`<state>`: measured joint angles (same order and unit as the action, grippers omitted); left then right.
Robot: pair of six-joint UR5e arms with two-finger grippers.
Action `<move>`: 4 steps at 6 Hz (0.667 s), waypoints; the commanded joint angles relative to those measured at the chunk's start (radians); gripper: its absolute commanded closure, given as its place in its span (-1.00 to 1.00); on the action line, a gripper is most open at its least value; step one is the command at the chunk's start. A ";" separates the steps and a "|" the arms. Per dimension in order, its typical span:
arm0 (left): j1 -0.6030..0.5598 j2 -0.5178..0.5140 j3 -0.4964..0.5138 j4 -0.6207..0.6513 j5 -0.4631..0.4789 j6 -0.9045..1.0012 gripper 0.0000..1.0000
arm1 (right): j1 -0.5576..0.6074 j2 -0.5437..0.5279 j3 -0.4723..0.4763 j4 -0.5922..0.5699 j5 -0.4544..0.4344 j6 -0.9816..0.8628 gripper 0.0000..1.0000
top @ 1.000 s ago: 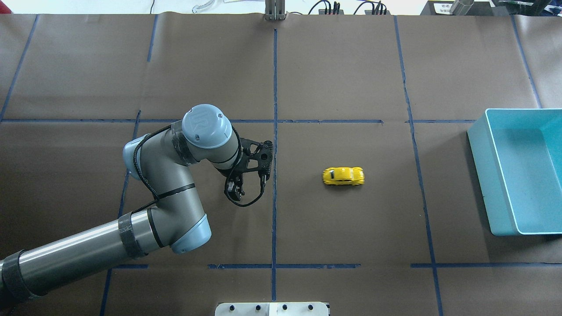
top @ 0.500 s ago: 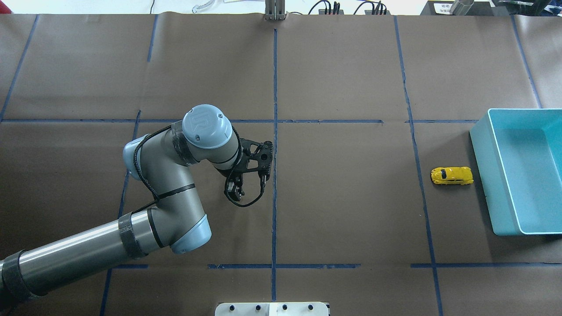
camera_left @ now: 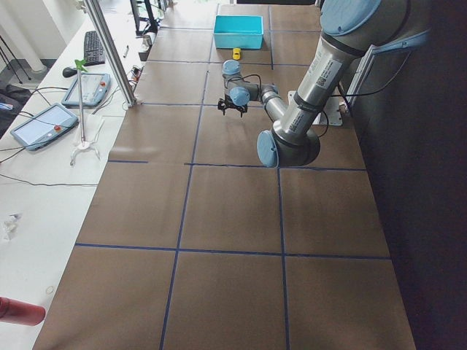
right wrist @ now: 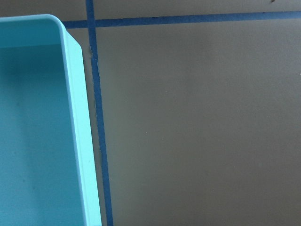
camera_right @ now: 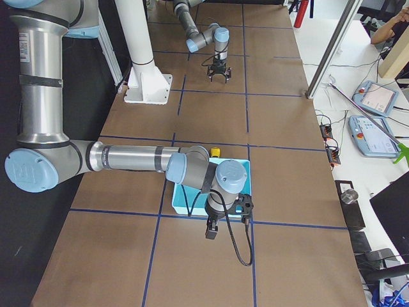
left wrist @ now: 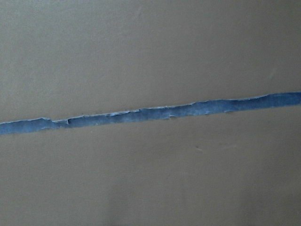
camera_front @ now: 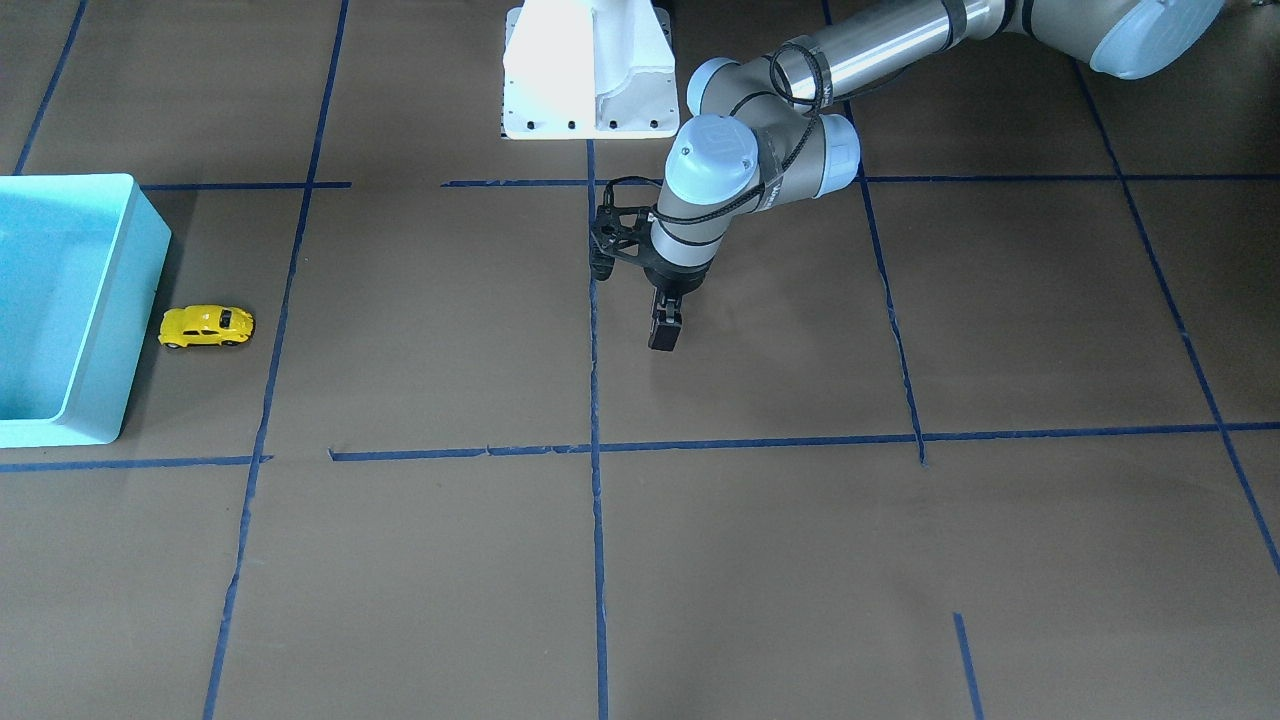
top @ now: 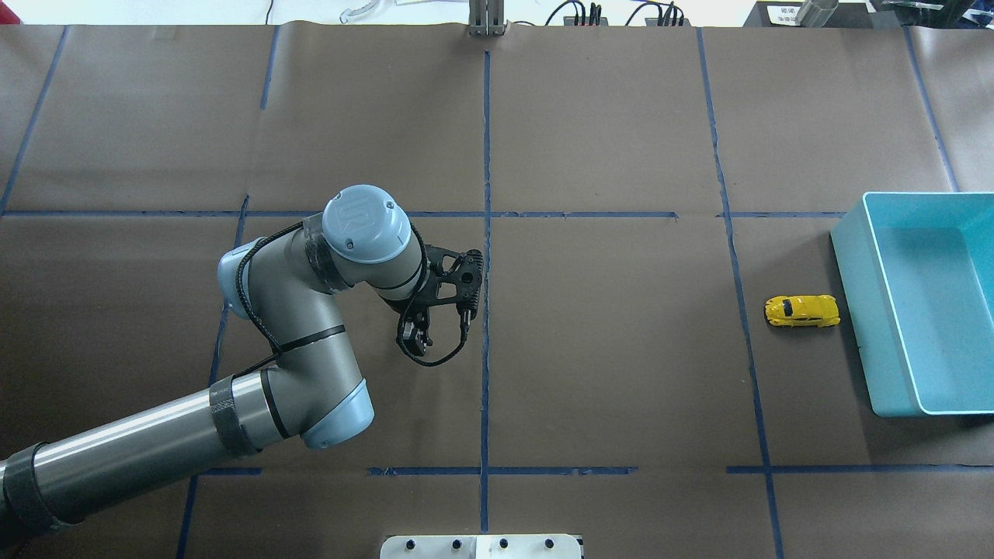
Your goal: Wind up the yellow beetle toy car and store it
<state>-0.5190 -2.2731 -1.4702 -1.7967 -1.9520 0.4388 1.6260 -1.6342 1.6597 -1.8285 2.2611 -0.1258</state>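
The yellow beetle toy car (top: pixel 801 310) stands on its wheels on the brown paper, lengthwise toward the turquoise bin (top: pixel 853 310), its end at or touching the bin's outer wall. It also shows in the front view (camera_front: pixel 206 326) and the right side view (camera_right: pixel 216 152). My left gripper (top: pixel 414 341) points down near the table's centre line, far from the car, open and empty; it also shows in the front view (camera_front: pixel 664 335). My right gripper (camera_right: pixel 211 231) hangs just past the bin's end; I cannot tell whether it is open or shut.
The bin's rim (right wrist: pixel 80 141) fills the left of the right wrist view; its inside looks bare (camera_front: pixel 50 300). Blue tape lines (left wrist: pixel 150 113) cross the paper. The white robot base (camera_front: pixel 588 70) stands at the table's robot-side edge.
The car has rolled to the right from the table's middle up to the bin's wall, then stopped. My left arm and gripper have not moved.
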 commanded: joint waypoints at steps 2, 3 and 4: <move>-0.082 -0.043 -0.041 0.243 0.005 -0.026 -1.00 | 0.000 0.001 0.000 0.000 0.000 0.000 -1.00; -0.129 -0.043 -0.041 0.258 0.019 -0.047 -1.00 | 0.000 0.002 0.008 0.000 0.000 -0.002 -1.00; -0.166 -0.046 -0.041 0.264 0.080 -0.054 -1.00 | 0.000 0.002 0.061 0.000 0.002 -0.005 -1.00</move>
<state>-0.6469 -2.3156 -1.5103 -1.5468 -1.9167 0.3951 1.6260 -1.6326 1.6820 -1.8285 2.2615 -0.1280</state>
